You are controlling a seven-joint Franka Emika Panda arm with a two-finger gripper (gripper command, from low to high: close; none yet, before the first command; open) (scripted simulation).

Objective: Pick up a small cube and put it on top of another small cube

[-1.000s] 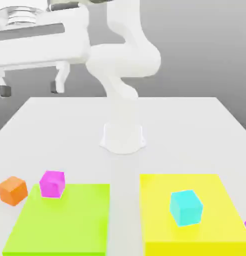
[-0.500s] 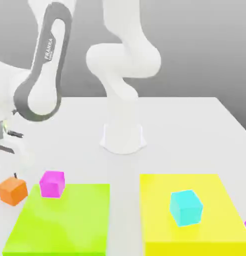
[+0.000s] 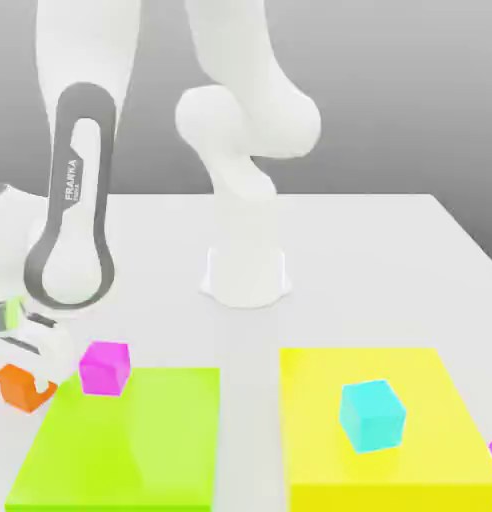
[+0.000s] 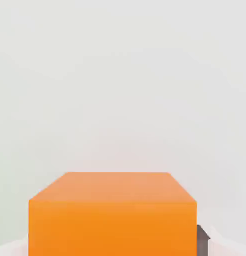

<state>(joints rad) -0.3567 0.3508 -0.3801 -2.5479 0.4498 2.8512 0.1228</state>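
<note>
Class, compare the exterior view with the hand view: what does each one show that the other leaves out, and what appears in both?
Exterior view alone: the magenta cube, the cyan cube on the yellow pad, the green pad and the arm's base. Hand view alone: a close look at the orange cube's top face and a dark fingertip beside it. Both share the orange cube and the white table.

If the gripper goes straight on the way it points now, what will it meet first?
Most likely the orange cube, straight ahead in the hand view. In the exterior view the gripper is already down over it, with the table just beneath.
</note>
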